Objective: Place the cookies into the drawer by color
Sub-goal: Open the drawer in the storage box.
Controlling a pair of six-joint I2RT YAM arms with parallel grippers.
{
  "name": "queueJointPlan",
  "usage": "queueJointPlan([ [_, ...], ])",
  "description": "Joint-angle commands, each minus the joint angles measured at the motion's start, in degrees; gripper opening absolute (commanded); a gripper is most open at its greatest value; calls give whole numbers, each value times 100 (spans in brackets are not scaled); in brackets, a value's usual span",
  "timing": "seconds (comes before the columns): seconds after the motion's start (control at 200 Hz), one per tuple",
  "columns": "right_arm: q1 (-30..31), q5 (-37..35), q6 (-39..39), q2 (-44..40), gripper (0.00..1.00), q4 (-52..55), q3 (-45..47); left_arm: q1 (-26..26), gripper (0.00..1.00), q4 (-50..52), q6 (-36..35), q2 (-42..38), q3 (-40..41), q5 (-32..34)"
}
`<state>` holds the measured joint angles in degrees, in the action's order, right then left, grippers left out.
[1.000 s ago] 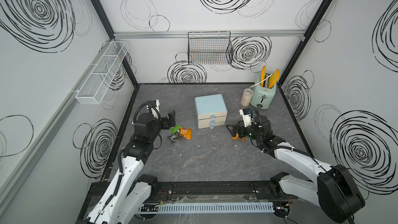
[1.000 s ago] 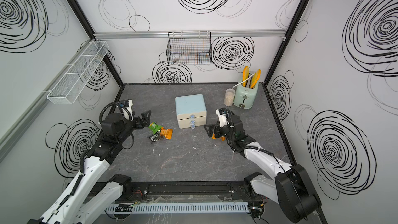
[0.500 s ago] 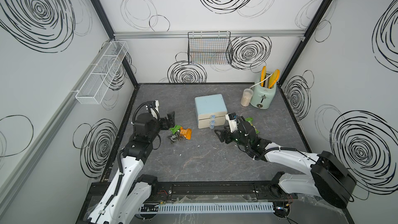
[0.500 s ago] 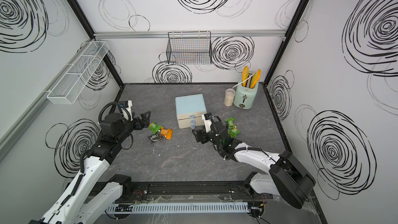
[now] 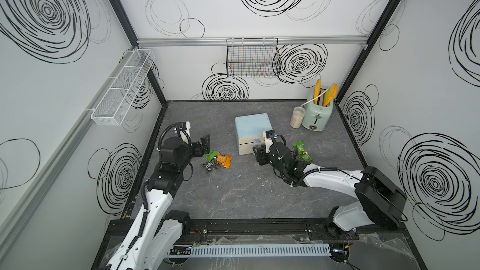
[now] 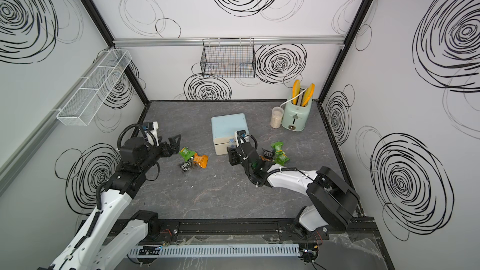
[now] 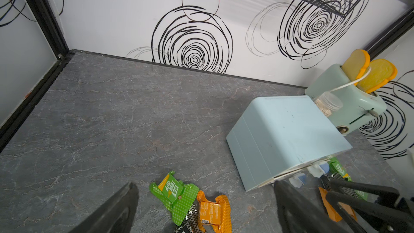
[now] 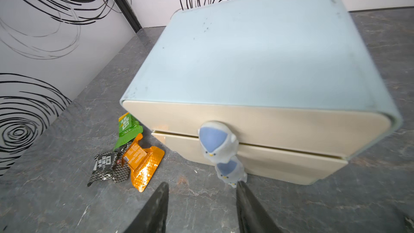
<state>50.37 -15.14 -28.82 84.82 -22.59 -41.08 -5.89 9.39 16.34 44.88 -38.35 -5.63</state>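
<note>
The left gripper [image 5: 204, 146], fingers spread wide, has cookies [image 5: 217, 161] just at its 4 o'clock. The right gripper [image 5: 258, 152] — fingers half spread, empty — sits at 6 o'clock of the drawer [image 5: 253, 127], whose front faces 6 o'clock, long axis 9-to-3.
</note>
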Motion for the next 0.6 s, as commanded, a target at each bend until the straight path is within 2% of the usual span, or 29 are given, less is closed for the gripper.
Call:
queueJointPlan([
  [0.0,57,-435,-254,154,48,221,-227,79,98,-126,92,-68,64,-113],
  [0.595,218,-1003,-582,652,41,375,-711,155,98,-124,125,-93,81,-150],
])
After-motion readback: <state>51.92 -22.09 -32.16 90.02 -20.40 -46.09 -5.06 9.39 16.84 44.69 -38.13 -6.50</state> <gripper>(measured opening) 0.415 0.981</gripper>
